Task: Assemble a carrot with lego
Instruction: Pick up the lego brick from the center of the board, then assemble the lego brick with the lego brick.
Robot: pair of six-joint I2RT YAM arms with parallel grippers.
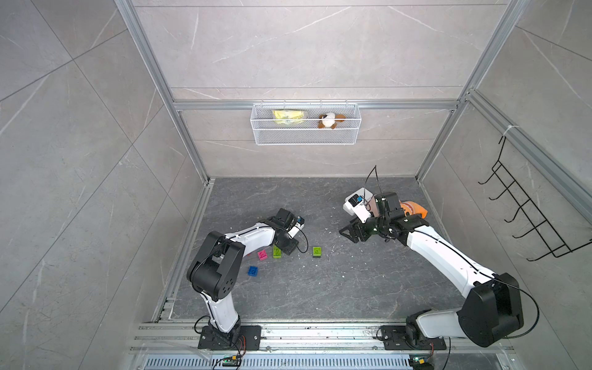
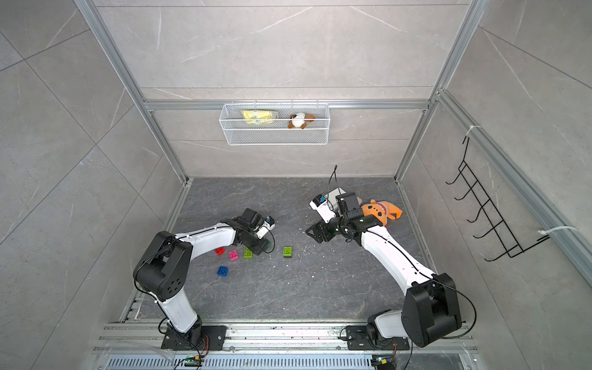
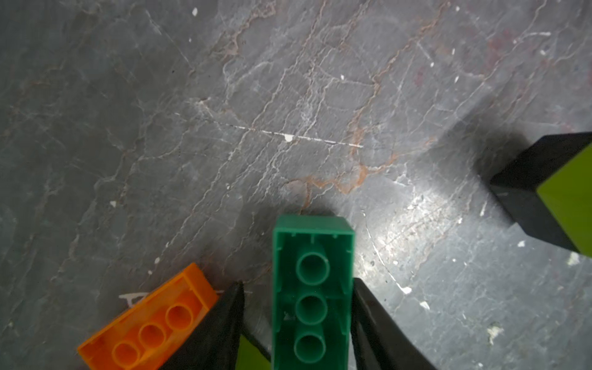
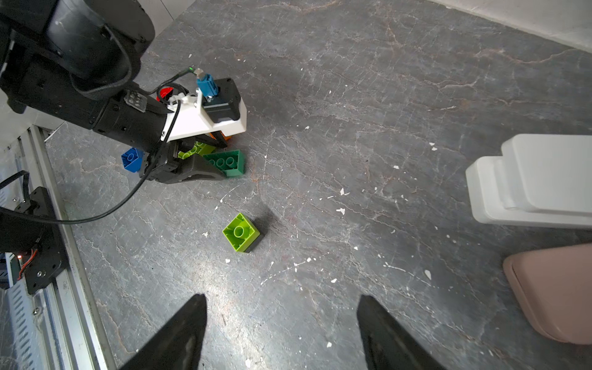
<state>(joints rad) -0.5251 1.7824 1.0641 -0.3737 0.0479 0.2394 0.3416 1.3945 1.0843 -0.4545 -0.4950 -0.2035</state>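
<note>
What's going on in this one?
Two arms are building a lego carrot, and little of it is assembled. The left gripper has its jaws either side of a dark green brick. A gap shows at one finger, so the brick is not clamped yet. An orange brick lies just beside them. Off on its own, a lime brick sits stacked on a black brick. The right gripper hangs open and empty, pointed that way.

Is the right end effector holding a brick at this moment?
No, in the right wrist view the right end effector stands open over bare tabletop, and the lime brick lies apart from it.
</note>
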